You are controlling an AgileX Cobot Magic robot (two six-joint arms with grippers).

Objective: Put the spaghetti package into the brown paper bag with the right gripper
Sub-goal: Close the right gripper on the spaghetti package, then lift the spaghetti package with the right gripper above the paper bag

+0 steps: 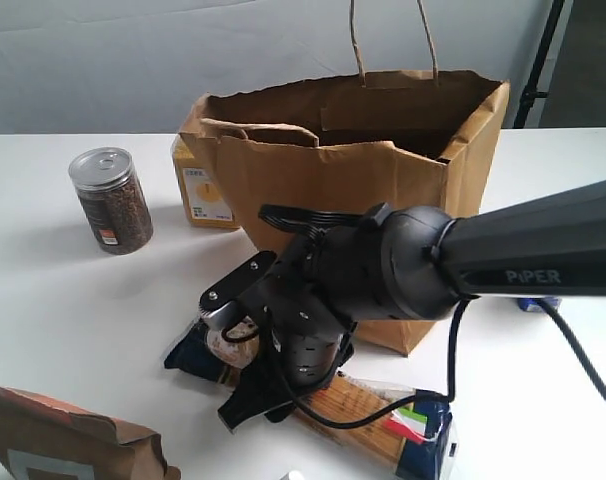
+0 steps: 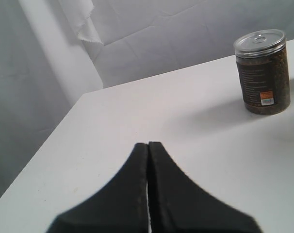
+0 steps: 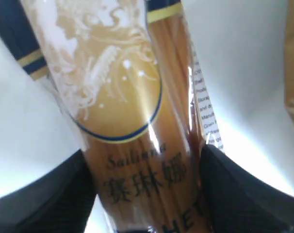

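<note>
The spaghetti packet (image 1: 375, 412) lies flat on the white table (image 1: 63, 300) close to its near edge, a little right of the middle. It lies slantwise, with one dark blue end towards the near edge and the other towards the middle of the table. The right gripper (image 1: 271, 398) is down over the middle of the packet, at the end of a black arm that reaches in from the right edge. In the right wrist view the right gripper (image 3: 142, 194) has one black finger (image 3: 45, 199) against each long side of the packet (image 3: 122, 97). It is opened only to the packet's width and holds it across the clear part, just below the round gold emblem.

The paper bag (image 1: 353, 170) stands upright behind the arm, towards the far edge, with its mouth open and its cord handles up. The packet is outside the bag, just in front of its base. A yellow box (image 1: 203, 190) stands against the bag's left side, and a jar (image 1: 111, 200) of dark grains stands well apart towards the far left corner. A small brown bag (image 1: 63, 435) lies at the near left corner.

The left gripper (image 2: 148, 146) hangs above bare table near a left-hand corner. Its fingers are pressed together with nothing between them, and the jar (image 2: 262, 73) stands well beyond it
</note>
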